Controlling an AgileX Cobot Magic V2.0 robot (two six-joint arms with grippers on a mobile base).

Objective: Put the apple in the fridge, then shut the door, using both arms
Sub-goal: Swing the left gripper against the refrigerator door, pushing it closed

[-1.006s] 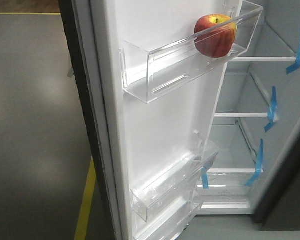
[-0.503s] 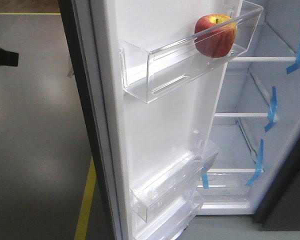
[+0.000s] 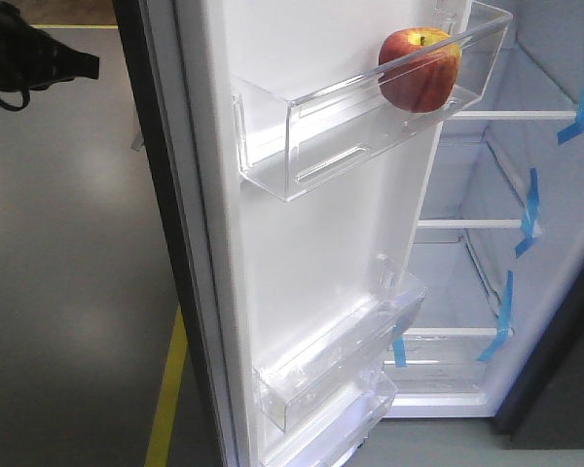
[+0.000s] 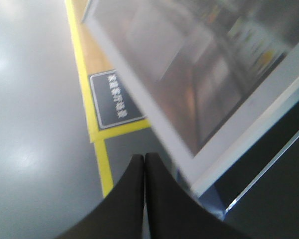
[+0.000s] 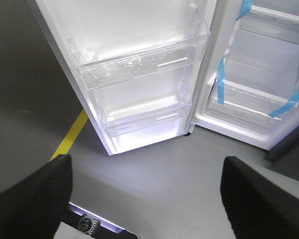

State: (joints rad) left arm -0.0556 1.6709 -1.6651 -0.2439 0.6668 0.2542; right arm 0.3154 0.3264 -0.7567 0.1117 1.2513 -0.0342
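Exterior front-facing view catches the left arm (image 3: 29,53) as a dark shape with a looped cable in the upper left corner. It reaches in level above the grey floor (image 3: 68,243), on the outer side of the door (image 3: 311,243) and apart from it. The door stands wide open. The apple (image 3: 420,70) sits upright, stem up, at the right end of the clear upper bin (image 3: 302,146) on the door's white lining. Past it the fridge (image 3: 467,282) shows white walls and glass shelves with blue tape strips (image 3: 530,204).

Only this view holds the apple.

Left wrist view shows the left gripper (image 4: 144,159): its two black fingers (image 4: 132,189) press flat together with nothing between them. They point toward a yellow floor line (image 4: 102,164) and a dark floor sign (image 4: 114,99), beside a blurred grey panel with a pale border (image 4: 214,84).

Right wrist view looks down from low in front of the door. The right gripper (image 5: 147,162) is spread wide and empty, one black finger at each bottom corner. Between them lie bare floor and the two lower door bins (image 5: 139,59), which the front view shows only at an angle.
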